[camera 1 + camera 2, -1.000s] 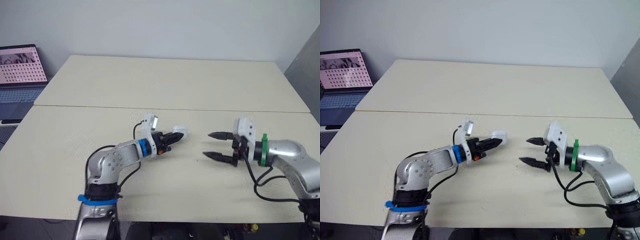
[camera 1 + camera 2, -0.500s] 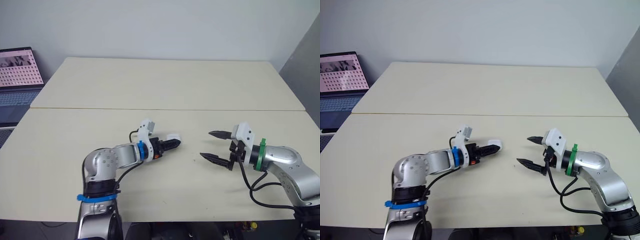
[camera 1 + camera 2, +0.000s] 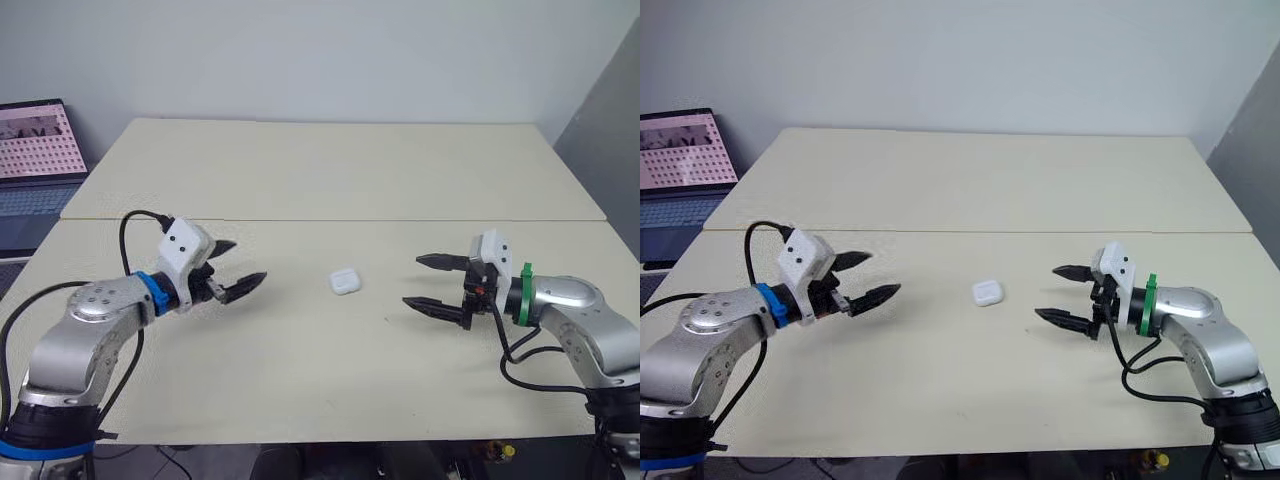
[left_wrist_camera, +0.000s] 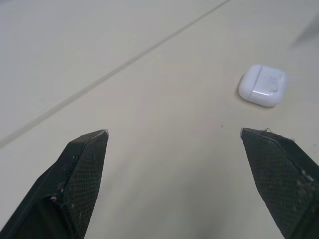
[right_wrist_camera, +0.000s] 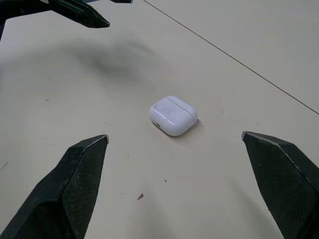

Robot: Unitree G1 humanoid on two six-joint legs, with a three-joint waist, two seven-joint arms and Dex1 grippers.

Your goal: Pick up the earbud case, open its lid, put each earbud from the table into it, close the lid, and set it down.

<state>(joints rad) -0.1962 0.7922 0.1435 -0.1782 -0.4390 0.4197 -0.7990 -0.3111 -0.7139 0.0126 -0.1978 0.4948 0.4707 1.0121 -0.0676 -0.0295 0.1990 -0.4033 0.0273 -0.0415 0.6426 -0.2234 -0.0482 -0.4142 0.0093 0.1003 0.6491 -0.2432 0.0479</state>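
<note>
The white earbud case [image 3: 345, 282] lies on the table with its lid closed, about midway between my two grippers; it also shows as the case [image 4: 262, 85] and the case [image 5: 173, 115] in the wrist views. My left gripper [image 3: 231, 270] hangs open to the case's left, well clear of it, with nothing between its fingers. My right gripper [image 3: 428, 283] stands open on the case's right, a short gap away, also empty. No loose earbuds can be made out on the table.
Two cream tables meet at a seam [image 3: 330, 219] behind the case. A laptop [image 3: 38, 150] with a lit screen sits at the far left, off the table.
My left gripper has opened, let go of the case and drawn back to the left. The case now rests on the table. The right gripper has stayed open and hardly moved.
</note>
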